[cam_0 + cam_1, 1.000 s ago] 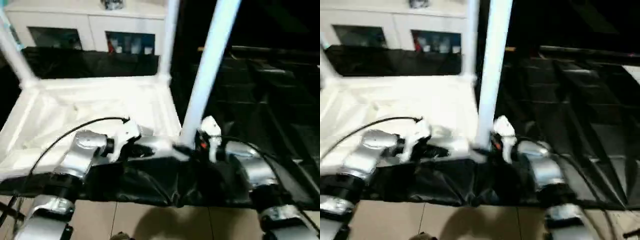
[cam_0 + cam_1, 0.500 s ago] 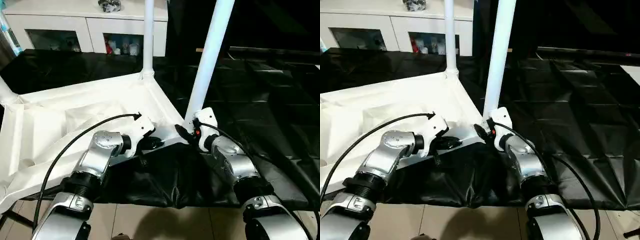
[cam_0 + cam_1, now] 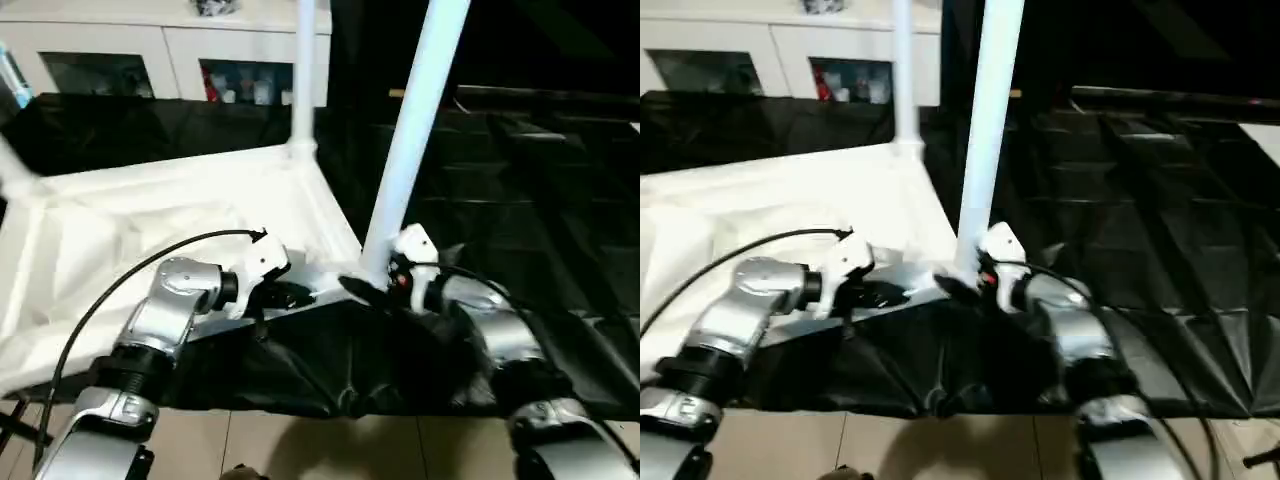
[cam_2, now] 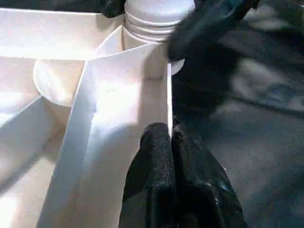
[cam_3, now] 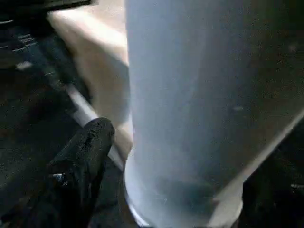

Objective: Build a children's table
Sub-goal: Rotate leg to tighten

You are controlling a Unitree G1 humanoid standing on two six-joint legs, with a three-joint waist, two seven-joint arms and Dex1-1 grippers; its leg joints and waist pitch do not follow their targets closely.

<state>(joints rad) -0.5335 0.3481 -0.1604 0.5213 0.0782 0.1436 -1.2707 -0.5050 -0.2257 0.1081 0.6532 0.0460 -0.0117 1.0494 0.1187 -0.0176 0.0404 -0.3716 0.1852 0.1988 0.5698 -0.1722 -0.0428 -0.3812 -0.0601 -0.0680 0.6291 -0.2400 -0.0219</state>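
The children's table (image 3: 180,215) lies upside down on a black crinkled sheet (image 3: 520,200), its white rimmed top facing down and its ribbed underside facing up. It is smooth white plastic, with thin straight ribs and round sockets at the corners. Three tubular legs are seen standing up: the nearest leg (image 3: 410,140) at the corner toward 5 o'clock of the top, another leg (image 3: 303,70) at the 1 o'clock corner, a third (image 3: 15,165) at 10 o'clock. The left gripper (image 4: 172,137) has its black fingers pressed together on the thin rim wall of the top. The right gripper (image 3: 385,285) sits at the base of the nearest leg; one finger (image 5: 85,152) stands just beside the tube, and the fingers look spread around it. Behind, at 12 o'clock, stands a white cabinet (image 3: 180,55) with glass doors.
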